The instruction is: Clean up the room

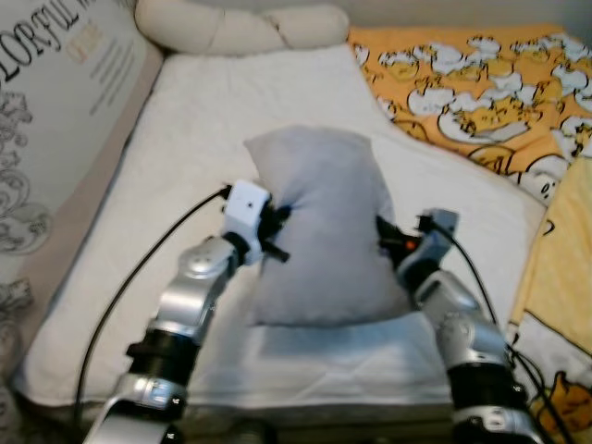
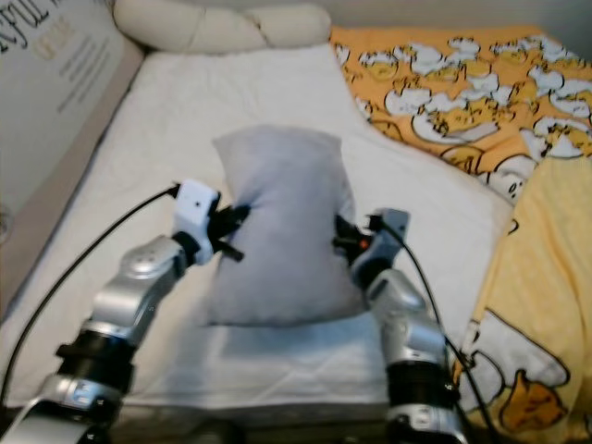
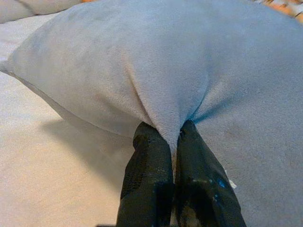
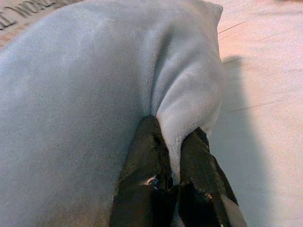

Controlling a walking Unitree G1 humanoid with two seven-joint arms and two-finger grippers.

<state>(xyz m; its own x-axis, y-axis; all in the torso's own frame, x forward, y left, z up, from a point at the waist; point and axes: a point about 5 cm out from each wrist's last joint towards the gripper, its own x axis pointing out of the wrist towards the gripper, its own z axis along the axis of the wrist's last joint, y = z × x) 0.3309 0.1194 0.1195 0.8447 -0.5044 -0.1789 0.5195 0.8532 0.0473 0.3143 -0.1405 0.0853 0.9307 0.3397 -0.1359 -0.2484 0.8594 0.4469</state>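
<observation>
We reach both silver arms forward, our left gripper (image 1: 277,222) and right gripper (image 1: 384,231) each pinched tight on fabric, wrists angled inward toward each other.

Grey pillow (image 1: 319,222), orange duck-print blanket (image 1: 481,83), white sheet (image 1: 185,139)

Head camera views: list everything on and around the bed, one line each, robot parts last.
grey pillow: one, pale grey, held up over the middle of the white mattress, pinched on both sides.
white mattress: one, white, runs from the near edge to the head of the bed.
cream bolster: one, cream, knotted, at the head of the mattress.
yellow duvet: one, orange-yellow with a white cartoon print, bunched along the right side.
printed panel: one, pale with grey lettering, along the left side.
left gripper: one, black fingers, shut on the pillow's left edge.
right gripper: one, black fingers, shut on the pillow's right edge.
</observation>
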